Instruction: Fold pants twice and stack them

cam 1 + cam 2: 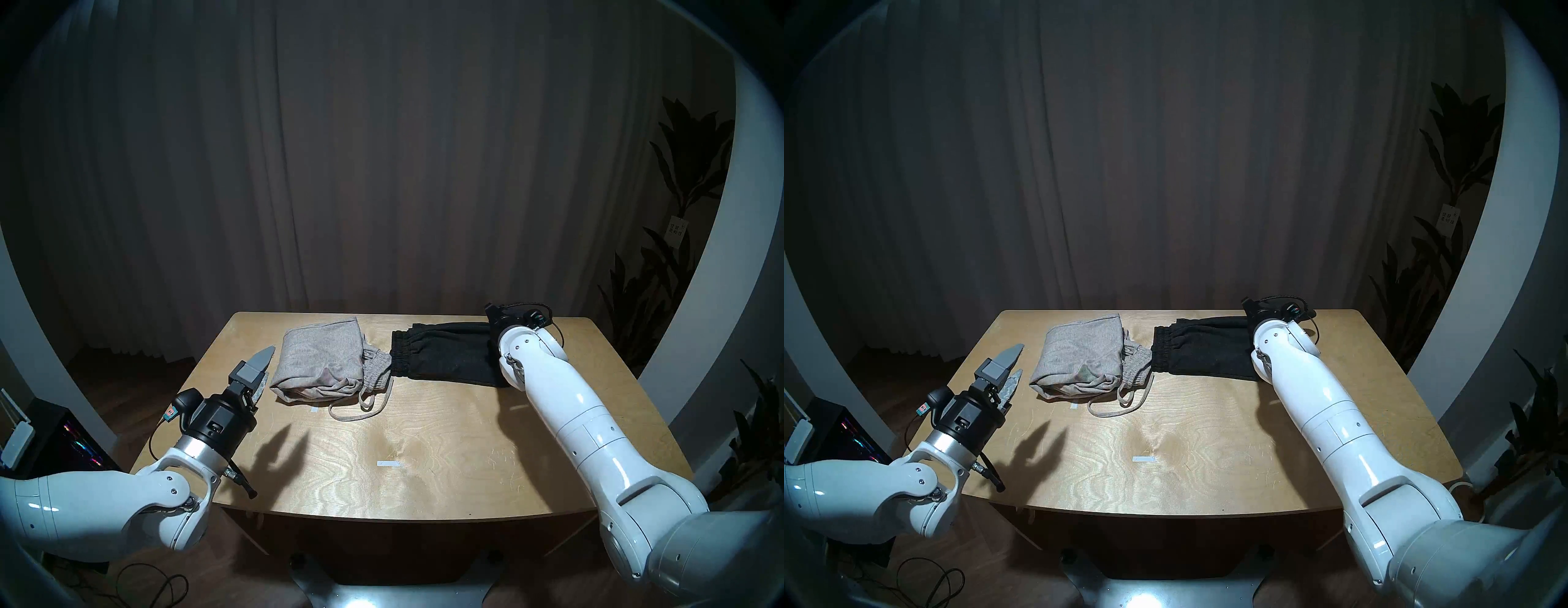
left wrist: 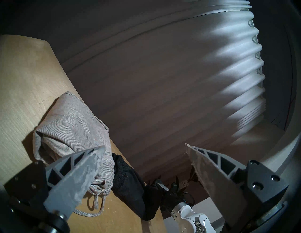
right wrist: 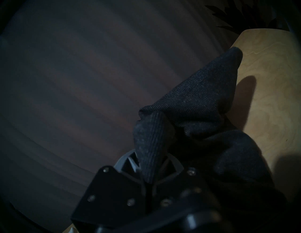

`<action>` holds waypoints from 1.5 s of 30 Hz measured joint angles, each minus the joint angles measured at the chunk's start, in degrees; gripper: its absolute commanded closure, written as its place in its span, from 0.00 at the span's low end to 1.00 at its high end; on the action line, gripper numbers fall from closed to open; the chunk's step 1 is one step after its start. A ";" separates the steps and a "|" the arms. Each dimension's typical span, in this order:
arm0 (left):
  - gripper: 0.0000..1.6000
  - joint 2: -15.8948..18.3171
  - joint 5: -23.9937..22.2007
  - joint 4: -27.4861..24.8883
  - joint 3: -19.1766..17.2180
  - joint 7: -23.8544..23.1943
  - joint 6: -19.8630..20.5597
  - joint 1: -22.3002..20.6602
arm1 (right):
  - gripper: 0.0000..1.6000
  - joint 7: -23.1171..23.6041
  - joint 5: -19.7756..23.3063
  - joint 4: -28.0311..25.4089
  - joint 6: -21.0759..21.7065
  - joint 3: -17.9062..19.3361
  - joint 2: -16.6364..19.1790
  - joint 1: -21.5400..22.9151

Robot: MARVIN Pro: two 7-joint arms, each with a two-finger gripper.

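The light heather grey pants (image 1: 321, 364) show a fine ribbed knit and a pale cord (image 1: 358, 407), beside the plain black pants (image 1: 445, 354). Both lie on a pale tan table (image 1: 424, 467) with swirling wood grain. The arms are glossy white, the left gripper (image 1: 265, 370) grey.

A room in a home; a long dark curtain (image 1: 382, 148) at 12 o'clock; leafy plant (image 1: 679, 170) at 2 o'clock; wood table (image 1: 403, 458).
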 measured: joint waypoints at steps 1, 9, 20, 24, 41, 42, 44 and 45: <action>0.00 0.14 -0.23 -0.01 0.00 -0.20 -0.13 0.14 | 1.00 0.08 -0.23 0.35 0.21 -0.48 -0.22 0.36; 0.00 1.65 -3.05 -0.27 0.00 -2.74 -1.62 1.70 | 1.00 1.28 -2.51 2.97 2.93 -5.64 -2.38 3.92; 0.00 3.46 -8.04 -0.73 0.18 -8.75 -4.20 4.40 | 1.00 4.88 -5.57 6.87 8.69 -12.76 -4.12 8.03; 0.00 3.89 -10.09 -0.87 0.35 -11.54 -5.16 5.54 | 1.00 6.72 -6.56 7.61 10.78 -15.19 -4.44 9.03; 0.00 4.70 -16.90 -1.85 1.27 -20.22 -7.53 9.47 | 1.00 10.72 -9.30 6.39 30.60 -27.09 0.61 15.70; 0.00 4.70 -17.20 -1.93 1.31 -20.59 -7.64 9.65 | 1.00 10.37 -9.30 6.21 31.99 -27.66 1.04 16.23; 0.00 4.71 -17.59 -2.07 1.36 -21.11 -7.80 9.88 | 1.00 9.93 -9.27 5.99 34.10 -28.37 1.56 17.05; 0.00 4.71 -17.88 -2.15 1.37 -21.49 -7.92 10.05 | 1.00 9.72 -9.04 5.89 35.66 -28.71 1.86 17.64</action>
